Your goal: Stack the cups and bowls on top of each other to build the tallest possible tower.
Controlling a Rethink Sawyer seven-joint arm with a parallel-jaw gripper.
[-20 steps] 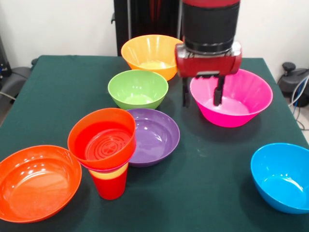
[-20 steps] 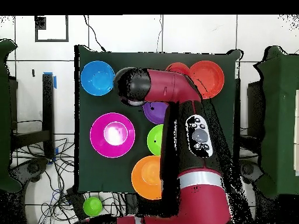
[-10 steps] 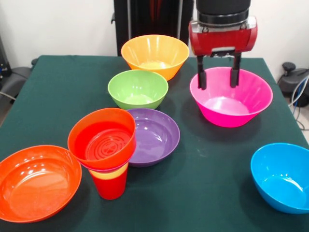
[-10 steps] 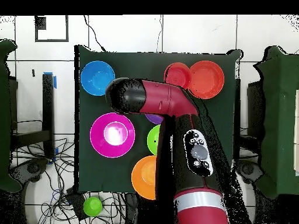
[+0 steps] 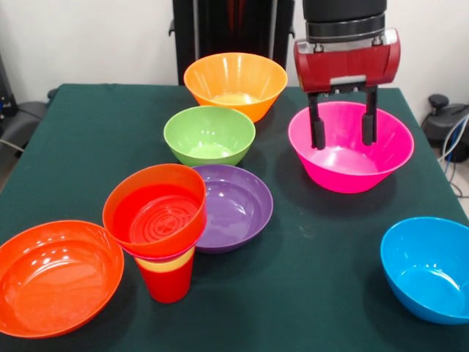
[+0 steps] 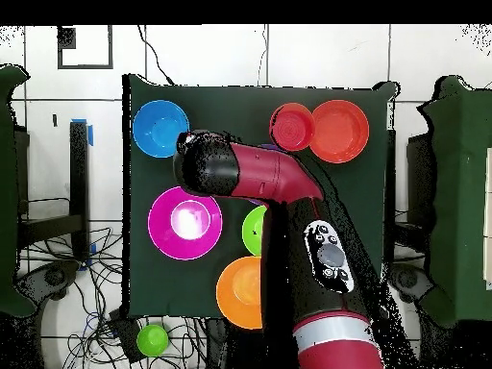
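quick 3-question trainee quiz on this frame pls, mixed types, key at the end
1. True or false: the claw is shut on the green bowl.
2. What is directly under the claw? A) blue bowl B) bare table C) purple bowl
3. Fill in: the tower stands on a red ____ at its base, on the green table.

Key:
1. False. The claw is open and holds nothing.
2. B. Its fingers hang over the bare table.
3. Cup.
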